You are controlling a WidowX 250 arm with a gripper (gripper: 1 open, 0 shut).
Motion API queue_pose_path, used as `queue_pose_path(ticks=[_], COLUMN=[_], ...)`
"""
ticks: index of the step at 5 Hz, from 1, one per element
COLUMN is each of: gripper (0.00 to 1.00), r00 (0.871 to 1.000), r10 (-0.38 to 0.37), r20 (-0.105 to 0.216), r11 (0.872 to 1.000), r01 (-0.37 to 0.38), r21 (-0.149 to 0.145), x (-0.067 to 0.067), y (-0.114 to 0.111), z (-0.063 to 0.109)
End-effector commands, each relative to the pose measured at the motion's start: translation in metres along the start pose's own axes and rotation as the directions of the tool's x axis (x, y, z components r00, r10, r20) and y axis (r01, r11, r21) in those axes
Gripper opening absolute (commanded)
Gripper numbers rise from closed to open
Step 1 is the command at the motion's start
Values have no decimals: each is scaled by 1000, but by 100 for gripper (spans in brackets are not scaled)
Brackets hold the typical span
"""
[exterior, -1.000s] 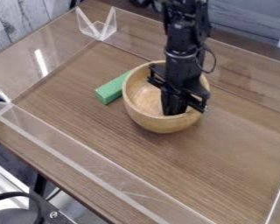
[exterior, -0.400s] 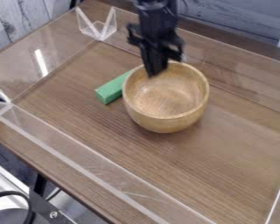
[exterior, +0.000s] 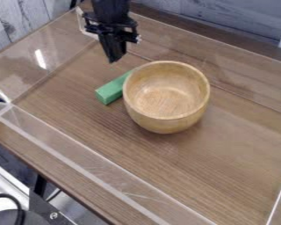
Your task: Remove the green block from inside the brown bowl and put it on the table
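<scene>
Hovering closed and empty, gripper (exterior: 112, 56) above table (exterior: 213, 167), far-left of bowl (exterior: 167, 97); block (exterior: 111, 89) touching bowl's left.

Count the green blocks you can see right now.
1. The block lies on the table, just left of the bowl and close against its outer wall. The bowl looks empty; nothing in view could hide another.

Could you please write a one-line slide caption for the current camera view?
Green block lies on the table against the empty brown bowl; shut gripper hovers behind it.
</scene>
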State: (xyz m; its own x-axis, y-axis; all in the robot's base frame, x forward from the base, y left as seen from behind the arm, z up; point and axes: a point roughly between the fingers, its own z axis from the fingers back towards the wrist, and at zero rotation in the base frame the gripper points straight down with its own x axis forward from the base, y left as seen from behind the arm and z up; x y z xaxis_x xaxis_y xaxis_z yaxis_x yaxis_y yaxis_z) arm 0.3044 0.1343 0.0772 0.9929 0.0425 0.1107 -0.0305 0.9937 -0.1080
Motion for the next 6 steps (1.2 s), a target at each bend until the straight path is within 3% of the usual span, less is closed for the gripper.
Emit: queue_pose_path(ticks=[1, 2, 3, 5, 6], gripper=[0, 0, 0, 0, 0], r00=[998, 998, 996, 999, 998], r10=[-2, 29, 61, 47, 52], r20=[57, 59, 60, 20, 26], r11=[999, 998, 995, 999, 998], r01=[0, -32, -66, -47, -51], r21=[34, 54, 76, 0, -20], x=[13, 0, -23, -32, -33], y=[18, 39, 65, 70, 72], z=[9, -3, -15, -33, -32])
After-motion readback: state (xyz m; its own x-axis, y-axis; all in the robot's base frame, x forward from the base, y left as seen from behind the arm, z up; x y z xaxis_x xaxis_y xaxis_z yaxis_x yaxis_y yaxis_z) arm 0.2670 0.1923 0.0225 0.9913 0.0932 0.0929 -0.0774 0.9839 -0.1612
